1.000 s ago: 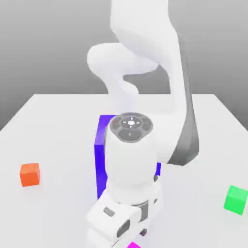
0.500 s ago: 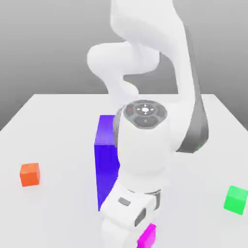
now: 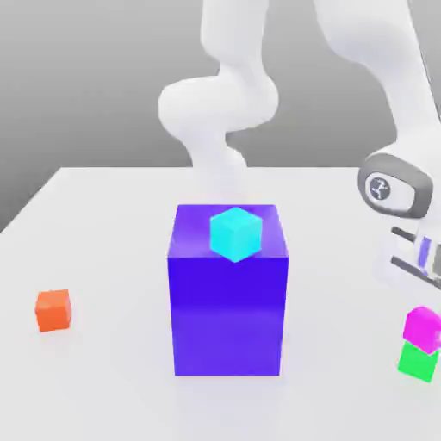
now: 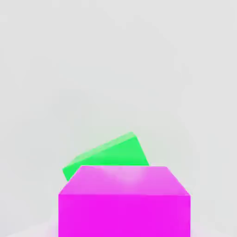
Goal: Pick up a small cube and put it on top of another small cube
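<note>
Pincer (image 3: 425, 251): by the exterior view's right edge; can't tell if clenched or released.
Magenta cube (image 3: 423, 329): right over green cube (image 3: 419, 361), turned against it; contact unclear.
Magenta handling: looks light, stiff, smooth; probably not fragile, could slip or twist if pinched off-centre.
Magenta hold: opposite flat sides, mid-height, square on; keep off corners.

I see the magenta cube (image 3: 423, 329) on the green cube (image 3: 418, 362) — 1 small stack — and the cyan cube (image 3: 236, 233) (bright) atop the blue-violet block (image 3: 227, 314).
</note>
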Controlling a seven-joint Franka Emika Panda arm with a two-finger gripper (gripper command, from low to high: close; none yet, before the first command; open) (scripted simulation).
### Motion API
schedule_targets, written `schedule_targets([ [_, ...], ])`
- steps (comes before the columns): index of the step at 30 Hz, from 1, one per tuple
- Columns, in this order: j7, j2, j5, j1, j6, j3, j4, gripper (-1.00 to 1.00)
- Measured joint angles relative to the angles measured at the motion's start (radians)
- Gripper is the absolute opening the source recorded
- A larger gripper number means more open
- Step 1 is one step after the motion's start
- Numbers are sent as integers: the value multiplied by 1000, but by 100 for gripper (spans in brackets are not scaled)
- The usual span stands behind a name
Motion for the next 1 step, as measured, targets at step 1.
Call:
schedule_targets([
  [1, 0, 0, 0, 0, 0, 0, 0, 100],
])
